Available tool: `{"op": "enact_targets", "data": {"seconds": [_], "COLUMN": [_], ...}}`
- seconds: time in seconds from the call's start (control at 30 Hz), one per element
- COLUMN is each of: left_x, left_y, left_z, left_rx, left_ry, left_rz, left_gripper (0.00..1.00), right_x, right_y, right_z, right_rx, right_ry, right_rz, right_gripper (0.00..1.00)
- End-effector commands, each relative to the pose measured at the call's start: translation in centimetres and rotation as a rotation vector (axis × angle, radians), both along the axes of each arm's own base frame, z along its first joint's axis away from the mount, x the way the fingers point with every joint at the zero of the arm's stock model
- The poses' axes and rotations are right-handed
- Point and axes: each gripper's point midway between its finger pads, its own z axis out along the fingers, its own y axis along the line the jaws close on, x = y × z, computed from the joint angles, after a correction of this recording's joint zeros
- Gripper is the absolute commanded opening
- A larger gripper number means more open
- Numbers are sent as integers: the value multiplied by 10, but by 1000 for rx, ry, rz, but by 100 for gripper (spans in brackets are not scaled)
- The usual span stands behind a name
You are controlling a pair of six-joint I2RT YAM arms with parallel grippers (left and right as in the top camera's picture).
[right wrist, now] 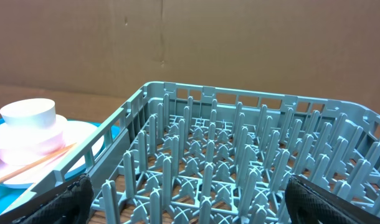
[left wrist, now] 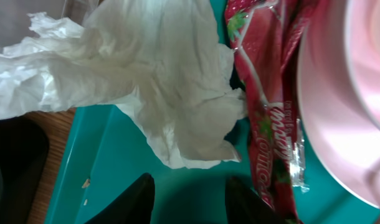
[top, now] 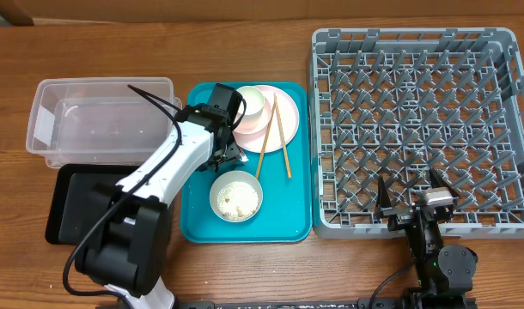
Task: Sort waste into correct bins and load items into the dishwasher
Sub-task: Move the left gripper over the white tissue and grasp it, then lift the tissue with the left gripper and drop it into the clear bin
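Note:
In the left wrist view a crumpled white tissue (left wrist: 146,74) lies on the teal tray. A red wrapper (left wrist: 265,106) lies beside it, against the pink plate (left wrist: 346,106). My left gripper (left wrist: 190,196) is open and empty, its fingertips just short of the tissue's lower edge. From overhead the left gripper (top: 223,154) hides the tissue and most of the wrapper. A white cup (top: 252,103) stands in a pink bowl on the pink plate (top: 266,136). A bowl with rice scraps (top: 236,196) sits near the tray's front. My right gripper (top: 410,193) is open and empty over the front edge of the grey dish rack (top: 421,129).
The teal tray (top: 198,215) lies between the bins and the rack. The clear tub (top: 99,120) is at back left and the black tray (top: 77,202) in front of it. Wooden chopsticks (top: 282,142) lie across the plate. The rack's pegs (right wrist: 240,143) fill the right wrist view.

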Motion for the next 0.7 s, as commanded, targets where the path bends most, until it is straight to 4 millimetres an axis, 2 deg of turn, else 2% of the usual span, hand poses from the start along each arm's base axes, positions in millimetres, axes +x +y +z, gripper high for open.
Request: {"op": "enact_targets", "data": {"seconds": [0.0,0.13,0.33,0.67], "left_x": [-1,2,9,-6], "left_y": [10,14,14,14], "left_z": [-15,-24,-23,-38], "left_rx": [45,71,76,68], "left_ry": [24,24,-6,38], "left_rz": [34,37,40,33], "left_gripper": [41,46,45,40], "right_x": [0,0,0,0], "right_y": [1,1,1,1], "right_z": [-2,-2,-2,-2], "right_rx": [3,3,3,3], "right_ry": [-5,-5,-5,-5], "right_rz": [7,7,7,7], "right_gripper": [100,100,100,100]}}
